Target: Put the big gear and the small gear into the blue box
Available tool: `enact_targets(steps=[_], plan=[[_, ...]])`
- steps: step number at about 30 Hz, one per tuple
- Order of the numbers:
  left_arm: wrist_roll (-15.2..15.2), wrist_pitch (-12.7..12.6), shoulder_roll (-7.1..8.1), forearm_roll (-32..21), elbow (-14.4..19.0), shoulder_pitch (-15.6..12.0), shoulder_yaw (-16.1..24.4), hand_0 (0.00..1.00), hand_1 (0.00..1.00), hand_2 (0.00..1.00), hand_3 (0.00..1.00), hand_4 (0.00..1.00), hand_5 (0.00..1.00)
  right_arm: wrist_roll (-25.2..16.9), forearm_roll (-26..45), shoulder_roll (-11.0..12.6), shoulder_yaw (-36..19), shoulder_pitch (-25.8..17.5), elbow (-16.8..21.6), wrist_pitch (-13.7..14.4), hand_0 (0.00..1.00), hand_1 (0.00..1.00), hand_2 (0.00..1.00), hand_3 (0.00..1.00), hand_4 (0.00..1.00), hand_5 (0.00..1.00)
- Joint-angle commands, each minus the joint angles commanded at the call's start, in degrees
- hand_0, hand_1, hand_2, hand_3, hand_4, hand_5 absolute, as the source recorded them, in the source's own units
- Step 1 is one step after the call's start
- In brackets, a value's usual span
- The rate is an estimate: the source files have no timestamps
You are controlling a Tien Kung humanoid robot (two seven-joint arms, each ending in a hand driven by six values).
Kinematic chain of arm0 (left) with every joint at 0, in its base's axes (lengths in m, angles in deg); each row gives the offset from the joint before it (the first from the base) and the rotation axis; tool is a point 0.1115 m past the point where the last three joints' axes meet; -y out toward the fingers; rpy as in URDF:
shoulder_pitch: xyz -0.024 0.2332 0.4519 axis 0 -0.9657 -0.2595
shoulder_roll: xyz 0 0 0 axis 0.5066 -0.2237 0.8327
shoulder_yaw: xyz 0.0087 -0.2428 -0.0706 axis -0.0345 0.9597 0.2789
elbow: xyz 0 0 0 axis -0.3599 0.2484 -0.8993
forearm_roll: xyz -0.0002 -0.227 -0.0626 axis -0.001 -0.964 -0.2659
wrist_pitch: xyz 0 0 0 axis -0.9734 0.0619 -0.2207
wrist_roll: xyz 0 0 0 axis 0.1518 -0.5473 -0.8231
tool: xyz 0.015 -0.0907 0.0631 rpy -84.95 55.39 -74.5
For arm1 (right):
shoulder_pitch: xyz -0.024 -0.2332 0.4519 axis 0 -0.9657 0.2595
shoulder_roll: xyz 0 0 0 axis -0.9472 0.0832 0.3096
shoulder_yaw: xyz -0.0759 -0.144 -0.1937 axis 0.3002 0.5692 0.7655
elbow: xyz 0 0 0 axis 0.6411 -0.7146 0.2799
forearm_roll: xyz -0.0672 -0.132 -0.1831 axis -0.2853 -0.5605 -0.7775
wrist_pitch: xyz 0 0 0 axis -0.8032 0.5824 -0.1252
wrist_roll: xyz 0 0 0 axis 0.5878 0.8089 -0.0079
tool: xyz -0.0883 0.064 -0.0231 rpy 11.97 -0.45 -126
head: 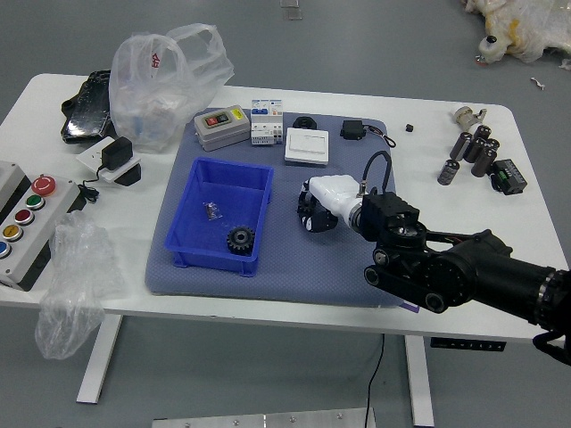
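Right hand (343,200) is at the small gear (304,207); I can't tell if it grips. Secure, then lift towards the blue box (214,260), nine o'clock.

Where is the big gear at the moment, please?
In the head view, the big gear lies inside the blue box, near its right-hand, near corner, left of the robot hand.

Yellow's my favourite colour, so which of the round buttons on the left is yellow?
The yellow button, fourth from the far end, between the lower red button and the blue button; no other button there is yellow.
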Motion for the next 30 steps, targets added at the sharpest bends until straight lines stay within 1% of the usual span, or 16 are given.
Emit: enact_targets(steps=[5,6,10,13,18,23,24,27,30], plan=[[-0.1,0.0,-0.08,-0.1,0.0,0.1,-0.1,0.659,0.617,0.602,0.754,0.746,0.678,0.1,-2.7,1.4,-2.4,0.8,1.0,-0.7,0.256,0.344,0.538,0.645,0.508,0.199],[-0.1,0.0,-0.09,-0.1,0.0,0.1,0.0,0.659,0.617,0.603,0.754,0.747,0.683,0.2,-3.2,1.7,-3.0,1.0,1.2,-0.9,0.256,0.338,0.54,0.647,0.472,0.181],[-0.1,-0.1,-0.09,-0.1,0.0,0.0,-0.1,0.659,0.617,0.603,0.754,0.747,0.683,0.5,-5.1,2.9,-5.5,1.5,2.7,-1.3,0.256,0.338,0.54,0.647,0.472,0.181],[-0.1,-0.1,-0.13,-0.2,0.0,0.0,0.0,0.659,0.617,0.602,0.754,0.749,0.685,0.8,-6.7,3.3,-6.8,1.5,5.1,-1.3,0.254,0.339,0.537,0.647,0.466,0.188],[-0.2,-0.1,-0.22,-0.2,0.0,0.1,0.0,0.659,0.617,0.602,0.754,0.747,0.691,1.1,-9.9,3.6,-7.4,0.8,11.0,-1.0,0.253,0.339,0.547,0.648,0.462,0.194],[-0.2,-0.1,-0.22,-0.2,0.0,0.1,0.2,0.659,0.617,0.602,0.754,0.747,0.691,0.5,-11.3,3.3,-6.0,0.4,16.5,0.0,0.253,0.339,0.547,0.648,0.462,0.194],[-0.1,-0.2,-0.22,-0.1,0.0,0.0,0.2,0.659,0.617,0.602,0.754,0.747,0.697,0.3,-11.3,3.1,-5.4,0.3,17.5,0.3,0.248,0.335,0.546,0.65,0.472,0.208],[-0.2,-0.2,-0.24,-0.2,0.0,0.1,0.2,0.659,0.617,0.602,0.754,0.747,0.697,-0.3,-11.0,2.4,-3.8,0.2,18.6,0.8,0.248,0.335,0.546,0.65,0.472,0.208],[-0.2,-0.2,-0.27,-0.2,0.1,0.1,0.1,0.659,0.617,0.602,0.754,0.748,0.699,-0.7,-10.6,1.7,-2.6,0.0,18.9,1.3,0.249,0.336,0.552,0.652,0.47,0.21]])
